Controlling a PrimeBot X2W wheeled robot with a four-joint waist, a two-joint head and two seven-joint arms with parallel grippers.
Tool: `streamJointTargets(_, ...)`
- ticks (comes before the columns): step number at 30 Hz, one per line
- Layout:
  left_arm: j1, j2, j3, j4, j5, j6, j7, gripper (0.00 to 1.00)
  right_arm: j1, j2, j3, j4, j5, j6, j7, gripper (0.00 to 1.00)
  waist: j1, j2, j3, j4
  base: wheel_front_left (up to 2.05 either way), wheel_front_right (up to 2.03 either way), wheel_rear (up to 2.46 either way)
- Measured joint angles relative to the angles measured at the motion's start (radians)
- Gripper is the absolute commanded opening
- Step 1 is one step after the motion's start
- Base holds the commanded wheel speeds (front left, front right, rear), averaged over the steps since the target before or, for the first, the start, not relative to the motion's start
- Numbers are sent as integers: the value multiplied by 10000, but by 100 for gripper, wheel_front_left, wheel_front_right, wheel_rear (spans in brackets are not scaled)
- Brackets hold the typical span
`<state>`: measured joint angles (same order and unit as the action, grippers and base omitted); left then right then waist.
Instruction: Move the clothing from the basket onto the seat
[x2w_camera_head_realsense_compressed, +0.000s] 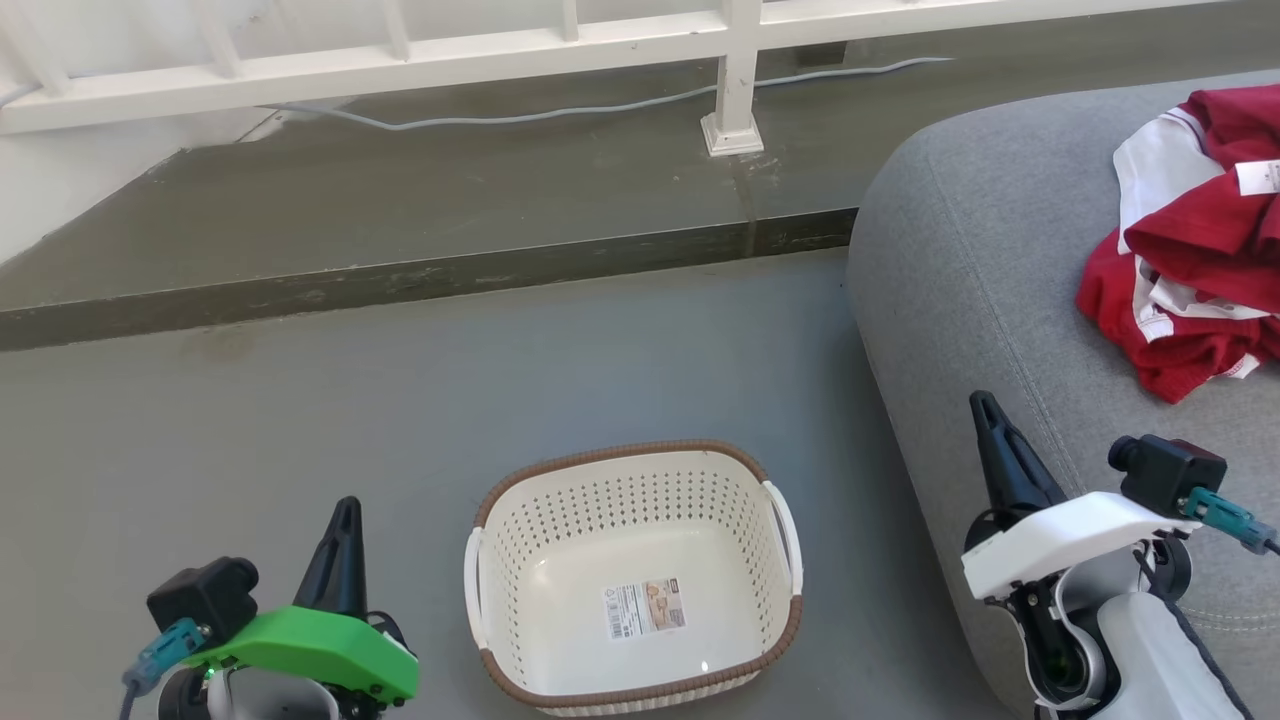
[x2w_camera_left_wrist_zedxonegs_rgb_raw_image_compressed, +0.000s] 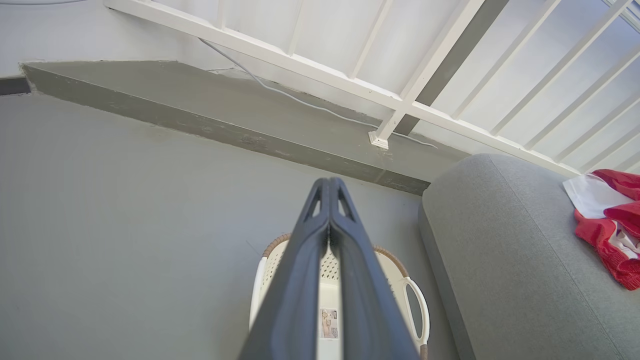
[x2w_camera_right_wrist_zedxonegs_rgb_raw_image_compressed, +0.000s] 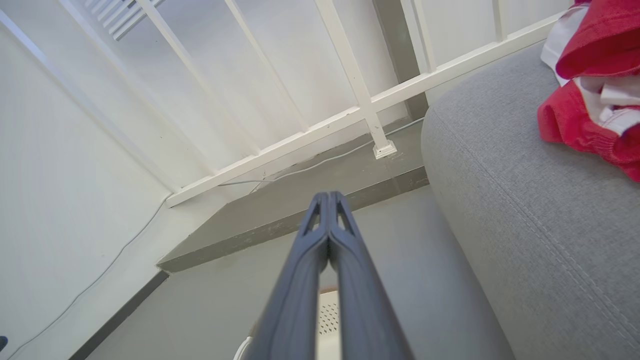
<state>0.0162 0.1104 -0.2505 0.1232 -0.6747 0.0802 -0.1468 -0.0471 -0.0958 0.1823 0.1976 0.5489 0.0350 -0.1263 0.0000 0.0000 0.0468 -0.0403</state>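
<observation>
Red clothing (x2w_camera_head_realsense_compressed: 1200, 250) with white panels lies crumpled on the grey seat (x2w_camera_head_realsense_compressed: 980, 250) at the right, also seen as clothing (x2w_camera_left_wrist_zedxonegs_rgb_raw_image_compressed: 612, 227) and clothing (x2w_camera_right_wrist_zedxonegs_rgb_raw_image_compressed: 590, 95) in the wrist views. The cream basket (x2w_camera_head_realsense_compressed: 520, 560) with a brown rim stands on the floor in the lower middle, holding nothing but its label sticker (x2w_camera_head_realsense_compressed: 643, 607). My left gripper (x2w_camera_head_realsense_compressed: 345, 510) is shut and holds nothing, left of the basket. My right gripper (x2w_camera_head_realsense_compressed: 985, 405) is shut too, with nothing in it, in front of the seat's near edge. Its tips (x2w_camera_right_wrist_zedxonegs_rgb_raw_image_compressed: 328, 197) meet in the right wrist view.
A raised concrete step (x2w_camera_head_realsense_compressed: 400, 280) runs across behind the basket. A white railing (x2w_camera_head_realsense_compressed: 500, 50) with a post foot (x2w_camera_head_realsense_compressed: 732, 135) stands on it, and a grey cable (x2w_camera_head_realsense_compressed: 560, 110) trails along its base. Grey floor (x2w_camera_head_realsense_compressed: 250, 420) spreads left of the basket.
</observation>
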Motion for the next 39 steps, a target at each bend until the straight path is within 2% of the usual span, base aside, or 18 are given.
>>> streamJointTargets(39,-61,-31,1244,606,-4836,-892,974,0,-8,52,-1329,328,5292,382,1011,0,0,0,-211,196,0,0,0)
